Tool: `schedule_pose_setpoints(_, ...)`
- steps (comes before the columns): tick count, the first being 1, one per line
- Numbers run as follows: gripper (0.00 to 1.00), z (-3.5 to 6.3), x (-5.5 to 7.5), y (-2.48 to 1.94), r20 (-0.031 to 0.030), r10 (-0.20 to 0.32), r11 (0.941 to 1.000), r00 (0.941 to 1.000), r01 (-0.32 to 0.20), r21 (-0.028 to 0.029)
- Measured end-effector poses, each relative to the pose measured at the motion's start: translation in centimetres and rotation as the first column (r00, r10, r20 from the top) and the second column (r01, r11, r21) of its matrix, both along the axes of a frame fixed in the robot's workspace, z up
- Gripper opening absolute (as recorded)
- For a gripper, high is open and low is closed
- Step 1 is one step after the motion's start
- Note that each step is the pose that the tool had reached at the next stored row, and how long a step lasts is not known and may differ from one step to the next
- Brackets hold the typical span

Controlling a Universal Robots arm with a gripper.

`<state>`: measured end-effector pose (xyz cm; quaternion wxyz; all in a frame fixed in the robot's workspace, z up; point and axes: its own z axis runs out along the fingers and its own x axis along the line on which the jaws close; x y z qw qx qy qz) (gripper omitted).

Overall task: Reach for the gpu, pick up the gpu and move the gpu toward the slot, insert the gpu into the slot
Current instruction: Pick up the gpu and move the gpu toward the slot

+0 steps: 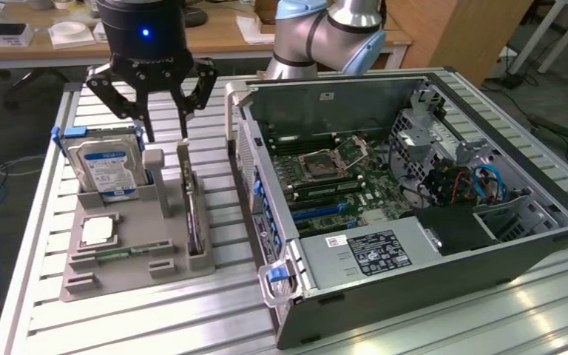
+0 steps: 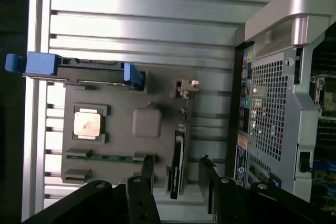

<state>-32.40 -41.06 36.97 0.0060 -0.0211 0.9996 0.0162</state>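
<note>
On the exterior view's left, a hard drive stands upright in the grey holder on the desk. The tool hovers above the holder's far end, its fingers spread wide and gripping nothing. The gpu stands on edge in the holder's right-hand groove. It is below the tool and probably slightly nearer the camera, with its long axis running front to back. The wrist view shows it lined up between the fingers. The open computer case stands close on its right.
</note>
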Motion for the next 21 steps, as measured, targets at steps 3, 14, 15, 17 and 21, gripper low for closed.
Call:
schedule_pose_setpoints(3,0.47,-0.52,0.1,-0.24,-0.0001,0.0,1.0,1.0,0.0,-0.0001)
schedule_pose_setpoints(14,0.47,-2.52,0.4,-1.1,-0.0002,0.0,1.0,1.0,0.0,-0.0001)
schedule_pose_setpoints(15,0.47,-2.7,0.4,-1.3,-0.0002,0.0,1.0,1.0,0.0,-0.0002)
schedule_pose_setpoints(17,0.47,-3.07,0.5,-1.55,0.0001,0.0,1.0,1.0,0.0,0.0)
schedule_pose_setpoints(21,0.47,-3.66,0.5,-1.79,-0.0002,0.0,1.0,1.0,0.0,-0.0001)
